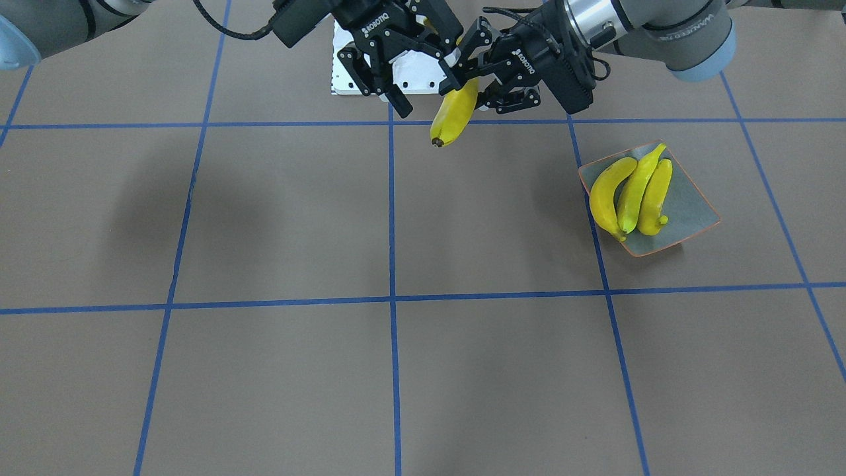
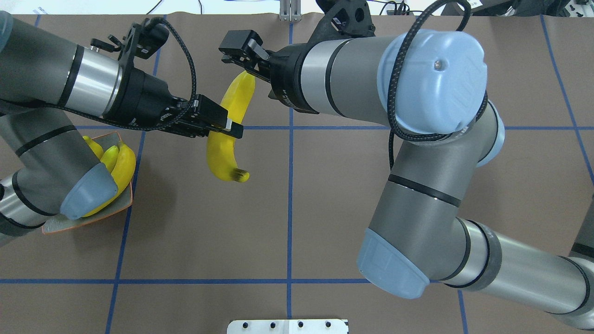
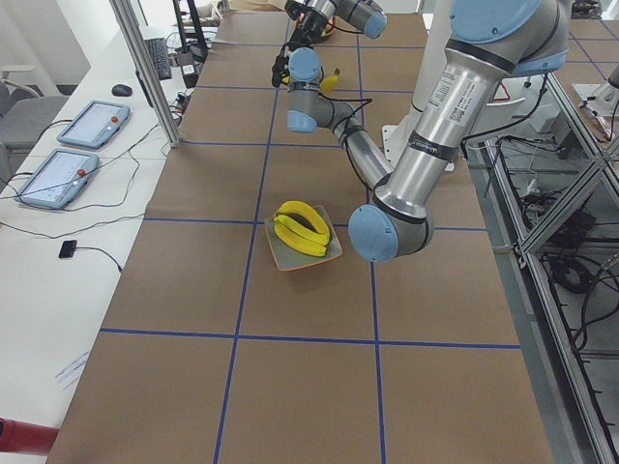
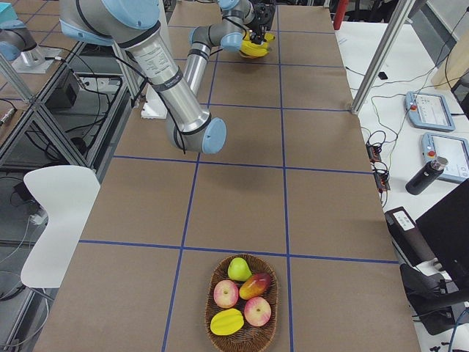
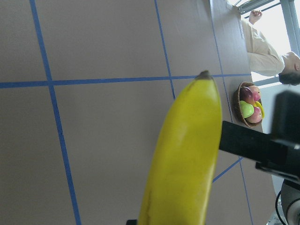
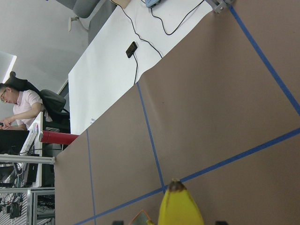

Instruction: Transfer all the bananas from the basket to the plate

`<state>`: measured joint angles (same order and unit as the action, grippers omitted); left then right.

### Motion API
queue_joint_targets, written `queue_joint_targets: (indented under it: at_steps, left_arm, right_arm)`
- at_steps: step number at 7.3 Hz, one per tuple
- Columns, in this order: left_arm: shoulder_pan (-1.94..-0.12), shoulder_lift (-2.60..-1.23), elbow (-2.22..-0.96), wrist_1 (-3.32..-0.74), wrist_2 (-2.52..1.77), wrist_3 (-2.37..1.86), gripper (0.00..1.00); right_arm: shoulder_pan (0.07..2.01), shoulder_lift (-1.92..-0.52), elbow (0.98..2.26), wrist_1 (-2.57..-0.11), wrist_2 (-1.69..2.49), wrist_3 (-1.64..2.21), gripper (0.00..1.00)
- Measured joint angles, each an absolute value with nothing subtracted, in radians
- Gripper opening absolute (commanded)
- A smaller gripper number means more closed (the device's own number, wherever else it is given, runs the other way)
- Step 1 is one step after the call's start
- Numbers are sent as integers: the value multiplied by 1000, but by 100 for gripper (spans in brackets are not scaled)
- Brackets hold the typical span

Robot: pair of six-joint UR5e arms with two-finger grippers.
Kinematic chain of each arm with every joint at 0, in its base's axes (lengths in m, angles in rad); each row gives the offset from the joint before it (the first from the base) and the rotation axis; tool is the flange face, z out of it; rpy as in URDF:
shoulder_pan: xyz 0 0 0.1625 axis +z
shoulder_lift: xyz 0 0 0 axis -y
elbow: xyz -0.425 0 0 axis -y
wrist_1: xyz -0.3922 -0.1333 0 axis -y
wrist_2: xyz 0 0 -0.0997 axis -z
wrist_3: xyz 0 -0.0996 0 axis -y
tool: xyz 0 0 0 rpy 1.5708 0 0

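One banana [image 1: 455, 112] hangs above the table near the robot's base, and my left gripper [image 1: 477, 89] is shut on its middle [image 2: 222, 153]. It fills part of the left wrist view [image 5: 185, 159]. My right gripper [image 1: 426, 92] stands at the banana's upper end [image 2: 239, 58], open, its fingers spread wider than the fruit. Three bananas [image 1: 631, 192] lie side by side on the plate [image 1: 694, 211], which my left arm partly hides in the overhead view [image 2: 60, 225]. The basket [image 4: 245, 301] sits far off at the table's right end and holds apples, a pear and a yellow fruit.
A white mounting plate [image 1: 344, 73] lies under the grippers at the robot's base. Blue tape lines [image 1: 391, 297] grid the brown table cover. Tablets and cables [image 3: 73, 155] lie on the side bench. A seated person [image 6: 23, 108] is beyond the table's end.
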<state>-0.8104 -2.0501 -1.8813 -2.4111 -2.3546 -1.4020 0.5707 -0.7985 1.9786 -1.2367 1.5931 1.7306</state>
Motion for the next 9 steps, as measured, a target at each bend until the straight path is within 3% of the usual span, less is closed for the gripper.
queue_joint_targets:
  at_steps: [4, 7, 9]
  left_arm:
    - [-875, -1870, -1915, -2411, -2363, -1327, 0]
    - [-939, -1618, -1940, -2410, -2366, -967, 0]
    - [-953, -1523, -1930, -2409, -2342, -666, 0]
  right_arm:
    - [731, -959, 2009, -1245, 1706, 1604, 100]
    - [899, -1145, 2010, -1248, 1873, 1330, 100]
    - [1001, -1240, 2007, -1245, 1969, 1146, 100]
